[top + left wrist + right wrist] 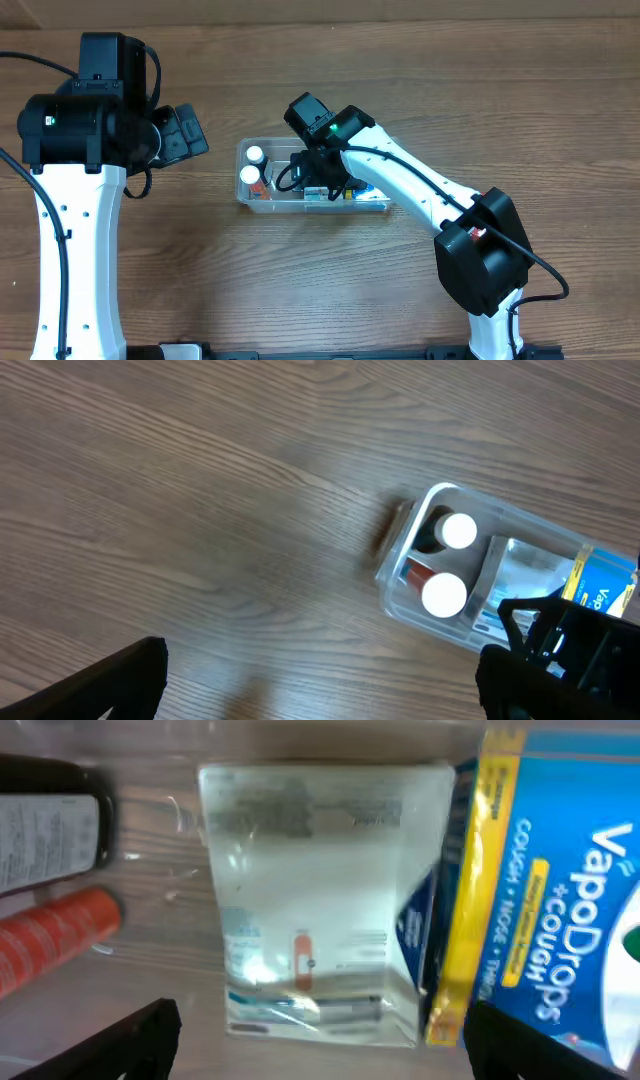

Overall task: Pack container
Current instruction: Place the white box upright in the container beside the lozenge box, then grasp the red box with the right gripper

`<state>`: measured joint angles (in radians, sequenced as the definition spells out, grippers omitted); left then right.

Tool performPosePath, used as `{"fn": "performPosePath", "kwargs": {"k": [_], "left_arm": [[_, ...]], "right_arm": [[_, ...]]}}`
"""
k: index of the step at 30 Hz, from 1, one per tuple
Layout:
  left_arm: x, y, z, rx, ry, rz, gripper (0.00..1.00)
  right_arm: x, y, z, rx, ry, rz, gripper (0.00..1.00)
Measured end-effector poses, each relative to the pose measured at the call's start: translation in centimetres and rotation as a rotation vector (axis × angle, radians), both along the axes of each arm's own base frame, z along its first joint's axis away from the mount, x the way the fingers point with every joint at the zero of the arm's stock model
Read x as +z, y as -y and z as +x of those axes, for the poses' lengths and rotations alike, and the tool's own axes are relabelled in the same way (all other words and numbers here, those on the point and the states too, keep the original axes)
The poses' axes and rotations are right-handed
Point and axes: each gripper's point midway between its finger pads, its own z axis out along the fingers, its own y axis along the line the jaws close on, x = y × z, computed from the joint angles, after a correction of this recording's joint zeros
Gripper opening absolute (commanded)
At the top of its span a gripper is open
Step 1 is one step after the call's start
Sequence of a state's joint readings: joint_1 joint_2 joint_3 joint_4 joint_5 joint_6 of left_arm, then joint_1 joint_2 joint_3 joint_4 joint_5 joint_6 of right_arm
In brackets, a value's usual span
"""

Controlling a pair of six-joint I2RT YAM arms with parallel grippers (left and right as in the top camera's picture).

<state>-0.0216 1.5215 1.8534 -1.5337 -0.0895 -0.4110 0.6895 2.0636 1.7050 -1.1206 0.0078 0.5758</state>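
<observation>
Wood-grain table [300, 290] fills the left wrist and overhead views. The container [262, 207], a shallow clear tub with rounded corners and a rim, lies directly under the right gripper [322, 185] and well apart from the left gripper [185, 135]. Its see-through walls show the contents from the side.

The right gripper [330, 1050] reaches down into the tub with its fingers [110, 1045] spread wide and nothing clamped between them. A clear packet [320, 900] lies flat on the tub floor in the gap between the fingers; whether they touch it cannot be told. A blue bag [560, 890] lies past one finger, its edge overlapping the packet. Past the other finger lie a dark bottle [50, 825] with a white label and a red bottle [60, 935], both on their sides in this view.

The left gripper [330, 690] hovers over bare table, fingers [110, 685] wide apart and empty. From its camera the tub [400, 560] sits ahead and to one side, and the two bottles show white caps [459, 530] at the tub's near end.

The blue bag reads "VapoDrops" and "+COUGH" in white, with a yellow band beside a smaller "COUGH". Print on the packet and on the dark bottle's label is too blurred to read.
</observation>
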Motion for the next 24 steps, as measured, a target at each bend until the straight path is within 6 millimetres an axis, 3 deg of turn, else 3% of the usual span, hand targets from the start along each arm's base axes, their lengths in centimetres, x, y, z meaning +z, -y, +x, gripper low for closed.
{"fn": "performPosePath", "kwargs": {"k": [2,4,6,8,10,11,13,15,16,17,21,24], "left_arm": [[0.0,0.0,0.0,0.0,-0.002,0.0,1.0],[0.0,0.0,-0.1,0.0,-0.006,0.0,1.0],[-0.1,0.0,-0.2,0.0,-0.008,0.0,1.0],[-0.1,0.0,-0.2,0.0,-0.008,0.001,1.0],[-0.1,0.0,-0.2,0.0,-0.008,0.0,1.0],[-0.1,0.0,-0.2,0.0,-0.008,0.001,1.0],[-0.1,0.0,-0.2,0.0,-0.008,0.001,1.0],[-0.1,0.0,-0.2,0.0,-0.009,0.0,1.0],[-0.1,0.0,-0.2,0.0,-0.009,0.0,1.0],[-0.1,0.0,-0.2,0.0,-0.009,0.0,1.0],[-0.1,0.0,-0.2,-0.001,-0.01,-0.001,1.0],[-0.1,0.0,-0.2,-0.001,-0.01,-0.001,1.0]], "right_arm": [[1.0,1.6,-0.3,-0.019,-0.008,-0.039,0.98],[5.7,4.7,0.6,-0.11,0.065,-0.035,1.0],[15.1,11.3,2.4,-0.301,0.255,0.054,1.0],[19.6,19.2,1.0,-0.489,0.312,0.049,1.0],[21.1,27.4,-0.9,-0.677,0.316,-0.004,1.0],[20.5,29.0,-1.3,-0.689,0.288,-0.016,1.0],[17.5,30.8,-1.9,-0.684,0.198,-0.046,1.0],[12.6,32.1,-2.1,-0.675,0.105,-0.047,1.0],[10.4,32.2,-2.4,-0.653,0.067,-0.044,1.0],[6.0,31.8,-3.2,-0.616,0.001,-0.037,1.0],[0.0,31.3,-4.0,-0.575,-0.022,-0.02,1.0],[-2.8,31.0,-5.0,-0.559,-0.034,-0.016,1.0]]}}
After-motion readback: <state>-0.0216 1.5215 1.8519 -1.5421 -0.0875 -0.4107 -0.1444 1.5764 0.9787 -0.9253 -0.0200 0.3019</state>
